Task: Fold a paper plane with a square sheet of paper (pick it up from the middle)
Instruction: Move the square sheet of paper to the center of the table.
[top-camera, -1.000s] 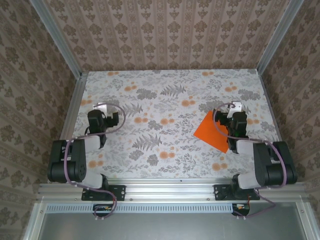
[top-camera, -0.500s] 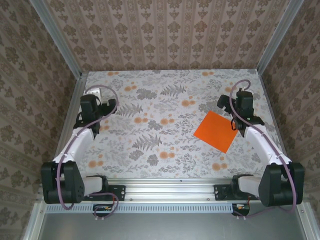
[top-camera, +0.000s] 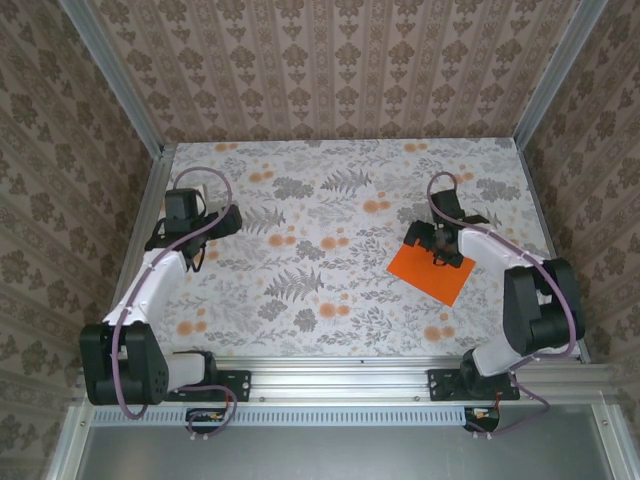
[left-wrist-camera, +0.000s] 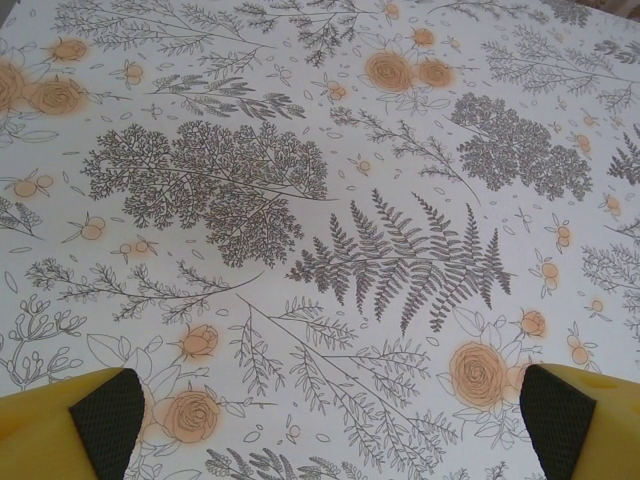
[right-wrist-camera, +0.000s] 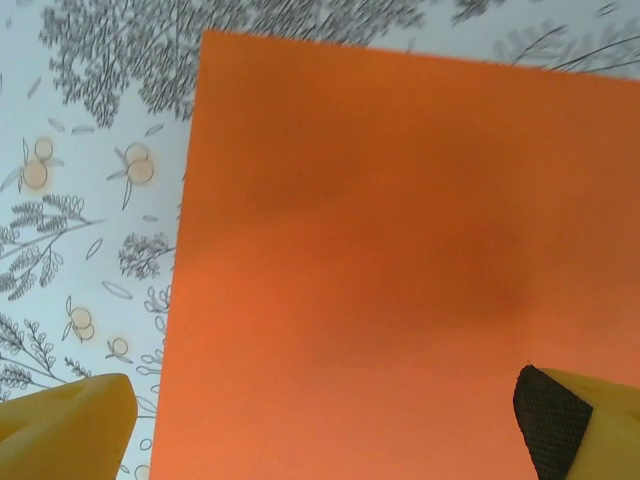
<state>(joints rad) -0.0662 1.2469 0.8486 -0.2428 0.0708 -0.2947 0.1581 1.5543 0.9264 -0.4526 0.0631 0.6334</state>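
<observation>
While right gripper (top-camera: 438, 247) hangs wide-open, empty, over square sheet of paper (top-camera: 424, 272), I log pickup pending; next: pinch middle. Left gripper (left-wrist-camera: 320, 410) wide-open, empty.

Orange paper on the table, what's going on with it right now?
Nothing is folded yet. The square sheet of paper lies flat on the flower-print table, toward its right side. The right end effector hangs over the sheet with its jaws wide open, gripping nothing. The left end effector is open too, over the printed table surface far to the left, well away from the sheet.
</observation>
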